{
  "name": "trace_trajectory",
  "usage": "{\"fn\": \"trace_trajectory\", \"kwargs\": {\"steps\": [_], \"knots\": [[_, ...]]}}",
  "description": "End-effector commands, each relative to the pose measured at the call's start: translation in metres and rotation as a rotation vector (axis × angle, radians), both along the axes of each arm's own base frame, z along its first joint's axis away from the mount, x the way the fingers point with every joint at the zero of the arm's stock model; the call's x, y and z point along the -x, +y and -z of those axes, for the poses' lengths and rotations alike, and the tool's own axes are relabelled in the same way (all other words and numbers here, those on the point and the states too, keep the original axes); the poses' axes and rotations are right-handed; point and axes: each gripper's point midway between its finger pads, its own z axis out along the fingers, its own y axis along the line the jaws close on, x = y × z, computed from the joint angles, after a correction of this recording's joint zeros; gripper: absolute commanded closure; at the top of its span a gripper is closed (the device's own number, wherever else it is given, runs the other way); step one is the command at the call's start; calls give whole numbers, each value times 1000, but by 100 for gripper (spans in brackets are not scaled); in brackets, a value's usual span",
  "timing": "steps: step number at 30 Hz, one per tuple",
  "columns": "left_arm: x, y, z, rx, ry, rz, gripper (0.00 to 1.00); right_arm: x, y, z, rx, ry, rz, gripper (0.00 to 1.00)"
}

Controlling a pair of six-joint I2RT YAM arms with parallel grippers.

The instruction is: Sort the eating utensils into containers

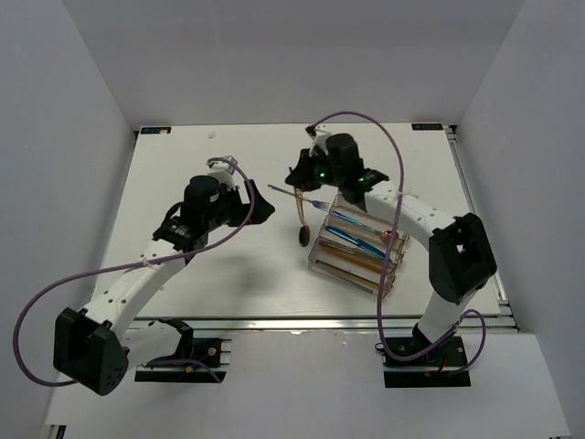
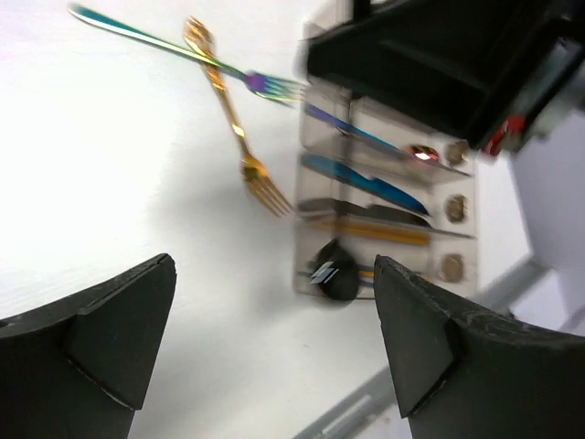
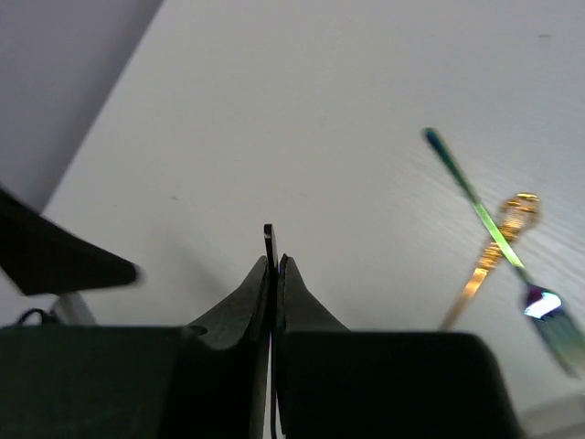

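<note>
The iridescent fork (image 2: 174, 46) lies flat on the counter (image 1: 247, 274), right across the gold fork (image 2: 233, 119); the two make a cross. Its long side runs left to right, and its tips point at the tray (image 1: 347, 278), close to one corner. The gold fork runs the other way, with its tips toward the near edge. A blue knife (image 2: 366, 178) lies in one slot of the tray.

The left gripper (image 2: 274, 267) is wide open and holds nothing; it faces the forks from the left, so the cross lies ahead of it. The right gripper (image 3: 272, 265) is shut tight, and it holds a black spoon. It hangs just past the forks on the far side, and its own camera shows them off to the right.

We think the left arm is better placed for the top fork; its fingers would need to close across the thin handle.
</note>
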Motion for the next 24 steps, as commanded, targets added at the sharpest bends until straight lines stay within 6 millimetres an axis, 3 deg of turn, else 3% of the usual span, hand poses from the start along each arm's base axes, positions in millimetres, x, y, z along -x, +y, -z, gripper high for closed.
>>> {"fn": "trace_trajectory", "kwargs": {"steps": [1,3,4,5,6,7,11,13,16,18,19,24], "knots": [[3,49,-27,-202,-76,-134,2,-26,-56,-46,93,-214,-81,100],[7,64,-27,-267,-96,-166,2,-44,-86,-54,233,-356,-110,100],[10,72,-30,-293,-123,-180,2,-40,-100,-39,313,-335,-155,100],[12,74,-29,-298,-133,-183,2,-44,-107,-38,418,-432,-218,100],[16,76,-16,-308,-118,-181,2,-45,-115,-31,485,-443,-235,100],[15,77,-15,-296,-130,-188,2,-42,-128,-17,562,-414,-252,100],[24,81,7,-337,-71,-173,2,-35,-146,6,710,-470,-382,100],[25,86,15,-361,-58,-191,2,-35,-162,27,784,-458,-399,100],[26,83,12,-344,-70,-180,2,-36,-183,50,825,-398,-369,100],[26,84,11,-344,-73,-179,2,-33,-185,56,809,-404,-382,100],[26,84,10,-341,-77,-180,2,-23,-186,72,807,-397,-424,100],[27,82,12,-341,-70,-169,2,-14,-184,72,775,-475,-420,100]]}}
